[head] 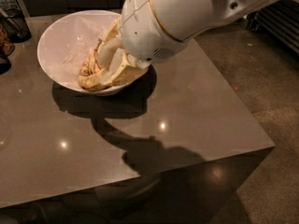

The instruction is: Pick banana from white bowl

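The bowl (65,36) stands on the table (196,125), toward its far left part, with its rim well in from the near edge. It is wide, glossy and white, and its left inner wall is bare.

The banana (92,81) is over the middle to left of the bowl's floor, curved, dull yellow with dark brown streaks. More browned fruit (88,65) is bunched just below it, and I cannot tell where one piece ends and the next begins.

The arm (187,13) comes in from the upper right, a thick white housing with a thin gold seam, and it hides the bowl's right rim. The end effector (117,65) points down and left from it into the bowl, its pale cream tip right at the banana pile and apparently touching it. From this angle I cannot tell whether it is spread or clamped on the banana. The banana is up off the bowl's floor.

A dark shadow (149,157) of the arm runs across the table from under the bowl toward the near edge. Two small bright glints (162,125) show on the polished grey top.

A black wire basket (16,24) stands at the far left corner, apart from the bowl. The speckled floor (275,101) lies to the right of the table.
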Motion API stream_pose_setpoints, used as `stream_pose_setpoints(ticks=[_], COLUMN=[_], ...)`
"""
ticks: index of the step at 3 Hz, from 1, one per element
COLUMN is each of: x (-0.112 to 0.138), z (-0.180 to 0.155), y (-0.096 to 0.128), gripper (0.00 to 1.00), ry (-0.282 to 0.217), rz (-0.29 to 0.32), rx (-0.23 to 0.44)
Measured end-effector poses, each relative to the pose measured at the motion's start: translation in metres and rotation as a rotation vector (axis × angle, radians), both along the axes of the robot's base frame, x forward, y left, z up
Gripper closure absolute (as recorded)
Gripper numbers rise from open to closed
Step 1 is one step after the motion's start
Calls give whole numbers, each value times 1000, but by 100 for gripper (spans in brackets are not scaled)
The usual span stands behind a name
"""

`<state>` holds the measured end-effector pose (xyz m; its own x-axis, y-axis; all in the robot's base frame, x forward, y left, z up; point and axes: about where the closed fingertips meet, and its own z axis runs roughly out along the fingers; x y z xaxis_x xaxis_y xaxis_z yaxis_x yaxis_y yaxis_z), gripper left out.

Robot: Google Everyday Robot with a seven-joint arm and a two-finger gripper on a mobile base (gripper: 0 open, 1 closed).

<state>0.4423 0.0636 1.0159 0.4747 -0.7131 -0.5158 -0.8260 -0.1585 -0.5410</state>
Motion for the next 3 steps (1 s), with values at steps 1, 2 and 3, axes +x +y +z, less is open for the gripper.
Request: stream_pose_setpoints(ticks=[1, 2, 3], x=[-27, -86, -86], z=[3, -9, -9], y=[1, -8, -8], gripper=[100, 100, 100], ry=[8, 22, 22], rz=[-24, -112, -112], rx=[29, 90, 90])
